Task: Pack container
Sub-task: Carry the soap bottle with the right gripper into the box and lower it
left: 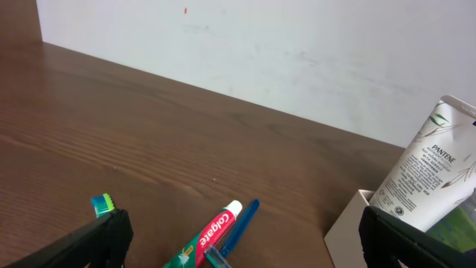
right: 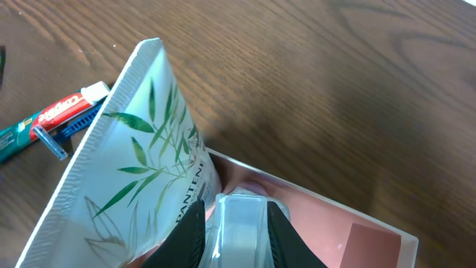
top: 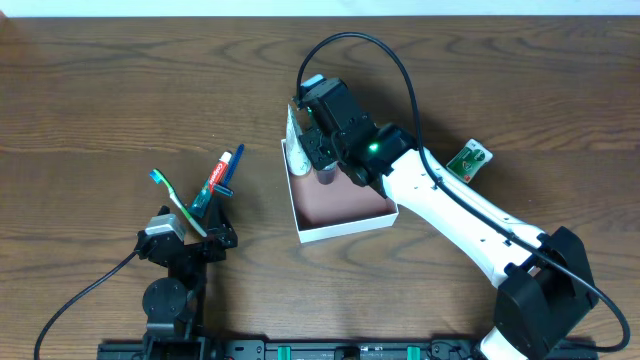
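The white box (top: 345,228) with a pinkish-brown inside sits at mid-table. A white Pantene tube (top: 293,135) stands leaning at its far left wall. My right gripper (top: 325,160) is above the box, shut on a clear plastic bottle (right: 242,223) beside the tube (right: 134,171). The box's inside (right: 364,242) shows to the right of the jaws. My left gripper (left: 245,249) is open and empty, held up near a Colgate toothpaste (left: 212,237), a blue razor (left: 242,219) and a toothbrush (left: 102,203). The tube (left: 431,175) and box wall (left: 349,231) show at the right.
A green packet (top: 469,160) lies on the table right of the box, beside the right arm. The toothpaste (top: 215,178), blue razor (top: 230,168) and toothbrush (top: 170,195) lie left of the box, in front of the left gripper (top: 205,225).
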Controlling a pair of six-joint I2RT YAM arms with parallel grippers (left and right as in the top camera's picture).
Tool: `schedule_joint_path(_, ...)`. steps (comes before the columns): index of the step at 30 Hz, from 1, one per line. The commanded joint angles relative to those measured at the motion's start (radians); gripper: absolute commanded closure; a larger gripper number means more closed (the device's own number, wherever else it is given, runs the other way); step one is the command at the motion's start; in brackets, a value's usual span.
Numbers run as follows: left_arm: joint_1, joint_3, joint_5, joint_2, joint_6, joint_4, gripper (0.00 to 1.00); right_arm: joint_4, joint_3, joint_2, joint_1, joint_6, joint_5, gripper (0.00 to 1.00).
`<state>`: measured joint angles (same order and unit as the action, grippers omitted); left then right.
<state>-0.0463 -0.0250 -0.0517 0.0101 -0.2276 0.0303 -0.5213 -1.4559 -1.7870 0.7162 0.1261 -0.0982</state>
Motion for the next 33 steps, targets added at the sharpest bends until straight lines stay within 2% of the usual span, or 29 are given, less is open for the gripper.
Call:
schedule_joint_path(1, 0.006, 0.021, -0.011, -0.006, 0.017, 0.037, 0.02, 0.013, 0.002, 0.008, 0.011, -0.039, 0.025, 0.97)
schedule_joint_path(17, 0.006, 0.021, -0.011, -0.006, 0.017, 0.037, 0.02, 0.069, 0.053, 0.008, 0.011, -0.053, 0.028, 0.93)
schedule_joint_path(23, 0.006, 0.021, -0.011, -0.006, 0.017, 0.037, 0.02, 0.076, 0.053, 0.008, 0.011, -0.054, 0.027, 0.77)
schedule_joint_path(33, 0.006, 0.021, -0.011, -0.006, 0.017, 0.037, 0.02, 0.077, 0.053, 0.008, 0.010, -0.054, 0.027, 0.71)
